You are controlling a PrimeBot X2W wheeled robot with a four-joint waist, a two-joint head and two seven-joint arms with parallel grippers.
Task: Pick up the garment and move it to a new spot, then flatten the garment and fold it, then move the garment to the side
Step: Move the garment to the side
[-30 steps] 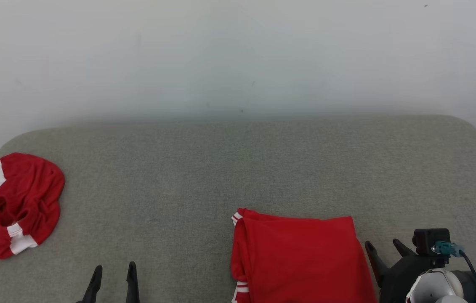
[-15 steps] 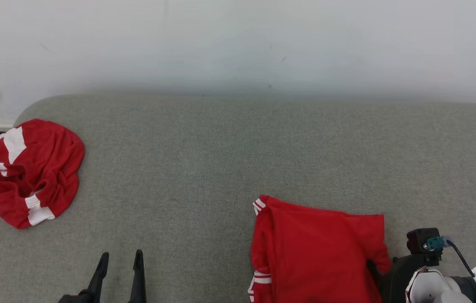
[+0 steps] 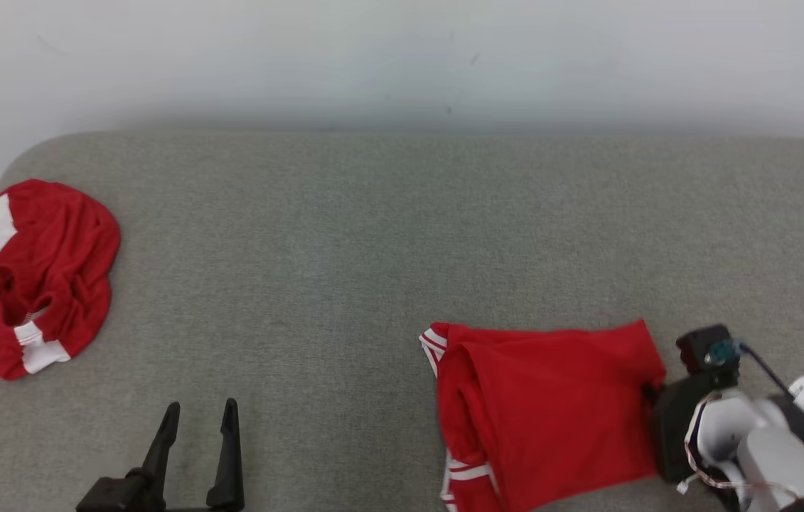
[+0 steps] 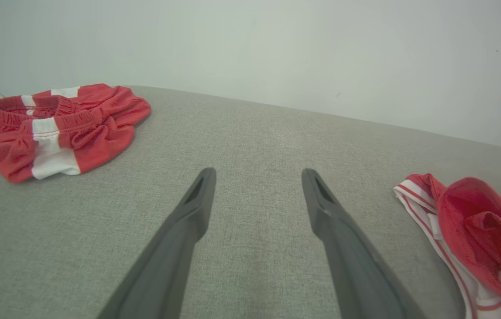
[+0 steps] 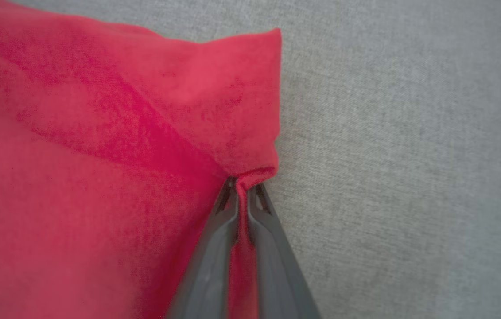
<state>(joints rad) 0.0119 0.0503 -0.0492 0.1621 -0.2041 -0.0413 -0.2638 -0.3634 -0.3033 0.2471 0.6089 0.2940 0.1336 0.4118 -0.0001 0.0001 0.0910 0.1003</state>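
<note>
The folded red garment [image 3: 551,405] with white-striped trim lies at the front right of the grey cushioned surface [image 3: 373,242]. My right gripper [image 3: 649,391] meets its right edge from the right. In the right wrist view that gripper [image 5: 241,184] is shut on a pinched fold of the garment [image 5: 99,155], just below its corner. My left gripper [image 3: 200,414] stands open at the front left, well away from the cloth. In the left wrist view its fingers [image 4: 201,195] frame bare grey surface, with the garment [image 4: 480,221] off to the right.
A second red garment [image 3: 32,270], crumpled with white panels, lies at the far left edge; the left wrist view shows this crumpled garment [image 4: 64,124] at its upper left. A pale wall [image 3: 402,57] runs behind the surface, whose back corners are rounded.
The right gripper came down onto the garment's right edge and shut on it, bunching the cloth there. The head view has shifted. The left gripper stays open.
</note>
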